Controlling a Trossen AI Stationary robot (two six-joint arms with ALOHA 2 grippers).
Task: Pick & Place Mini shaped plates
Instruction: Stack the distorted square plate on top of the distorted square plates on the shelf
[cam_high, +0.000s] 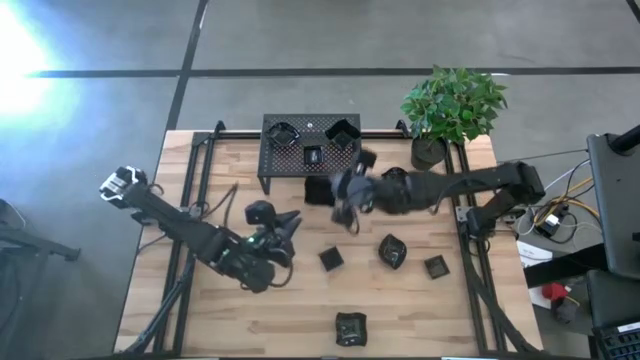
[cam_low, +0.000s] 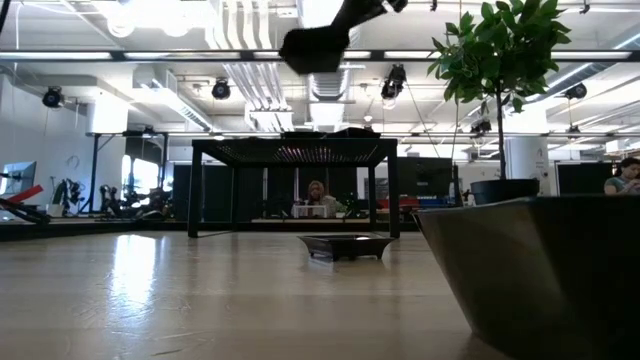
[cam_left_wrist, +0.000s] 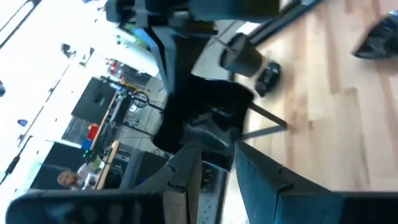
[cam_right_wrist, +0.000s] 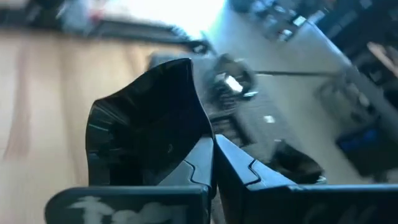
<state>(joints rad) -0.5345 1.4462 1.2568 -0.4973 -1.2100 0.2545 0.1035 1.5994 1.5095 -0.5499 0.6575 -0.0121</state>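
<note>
Right wrist view shows the right gripper pinching a mini shaped plate just beside the rack, while the left gripper stands spread

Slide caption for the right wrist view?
Right claw shut on a dark mini plate above the wooden table.

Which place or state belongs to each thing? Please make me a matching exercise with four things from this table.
Things:
1. rack
2. plant pot
3. right gripper
4. left gripper

Places or states:
A. in the table's far right corner
B. shut on a mini plate, just in front of the rack
C. at the middle of the table's far edge, with plates on top
D. over the table's left half, nearer the front than the rack

Pairs: 1-C, 2-A, 3-B, 4-D
</note>
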